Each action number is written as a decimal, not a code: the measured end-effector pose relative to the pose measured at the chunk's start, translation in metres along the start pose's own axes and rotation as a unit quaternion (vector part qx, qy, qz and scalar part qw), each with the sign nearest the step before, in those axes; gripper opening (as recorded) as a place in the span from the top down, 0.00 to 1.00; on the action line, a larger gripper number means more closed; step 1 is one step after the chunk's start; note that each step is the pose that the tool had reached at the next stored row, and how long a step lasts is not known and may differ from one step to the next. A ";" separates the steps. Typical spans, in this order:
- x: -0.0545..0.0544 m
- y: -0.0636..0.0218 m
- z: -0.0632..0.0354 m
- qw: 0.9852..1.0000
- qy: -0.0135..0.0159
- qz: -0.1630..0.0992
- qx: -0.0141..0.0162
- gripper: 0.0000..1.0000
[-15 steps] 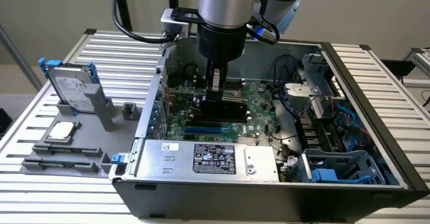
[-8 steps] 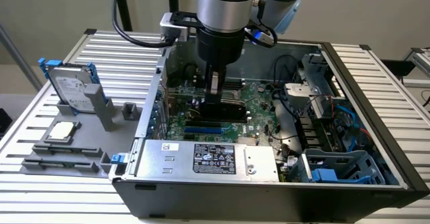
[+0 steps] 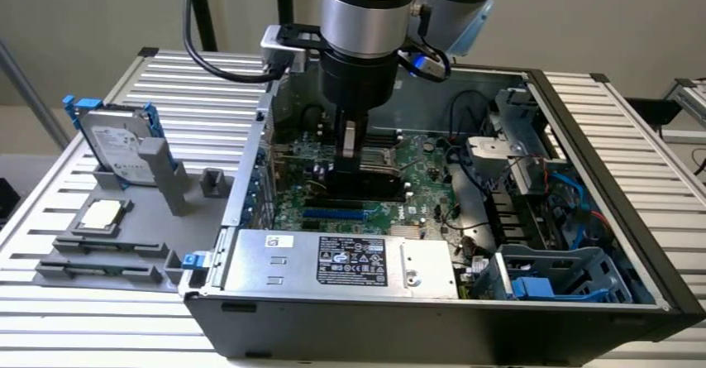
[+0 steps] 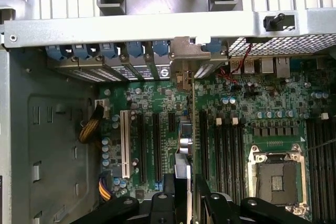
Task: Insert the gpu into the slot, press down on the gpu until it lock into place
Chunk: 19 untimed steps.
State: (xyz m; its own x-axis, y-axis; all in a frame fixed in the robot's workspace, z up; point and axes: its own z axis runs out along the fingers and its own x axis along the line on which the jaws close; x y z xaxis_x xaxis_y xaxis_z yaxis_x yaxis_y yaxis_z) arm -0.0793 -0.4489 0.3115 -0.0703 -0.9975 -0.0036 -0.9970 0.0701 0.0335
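Note:
The gpu (image 3: 369, 188) is a flat black card standing upright on edge inside the open computer case. My gripper (image 3: 353, 169) reaches straight down from the arm and is shut on the card's top edge. From the wrist, the gpu (image 4: 185, 148) appears edge-on between the black fingers (image 4: 169, 195). My gripper (image 4: 185, 187) straddles it, and the card's silver bracket (image 4: 184, 61) sits at the rear opening. The bright-blue slot (image 3: 334, 216) lies on the motherboard (image 3: 425, 169) directly under the card's lower edge. I cannot tell whether card and slot touch.
A silver labelled power-supply box (image 3: 342, 260) sits in front of the slot. The memory slots (image 4: 223, 150) and the bare CPU socket (image 4: 277, 177) lie beside the card. Cables (image 3: 474, 211) and a blue drive cage (image 3: 551, 277) crowd the exterior view's right. A hard drive (image 3: 116, 145) stands outside the case.

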 end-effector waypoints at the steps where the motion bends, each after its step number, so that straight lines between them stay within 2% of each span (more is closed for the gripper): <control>1: 0.000 0.0001 0.0003 1.000 0.000 0.000 0.000 0.74; 19: 0.000 0.0019 0.0145 1.000 0.000 0.000 0.000 0.74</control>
State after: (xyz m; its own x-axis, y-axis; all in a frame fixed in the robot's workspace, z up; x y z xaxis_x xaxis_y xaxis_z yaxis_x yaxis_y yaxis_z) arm -0.0816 -0.4482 0.2971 -0.0711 -0.9975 -0.0038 -0.9969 0.0710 0.0335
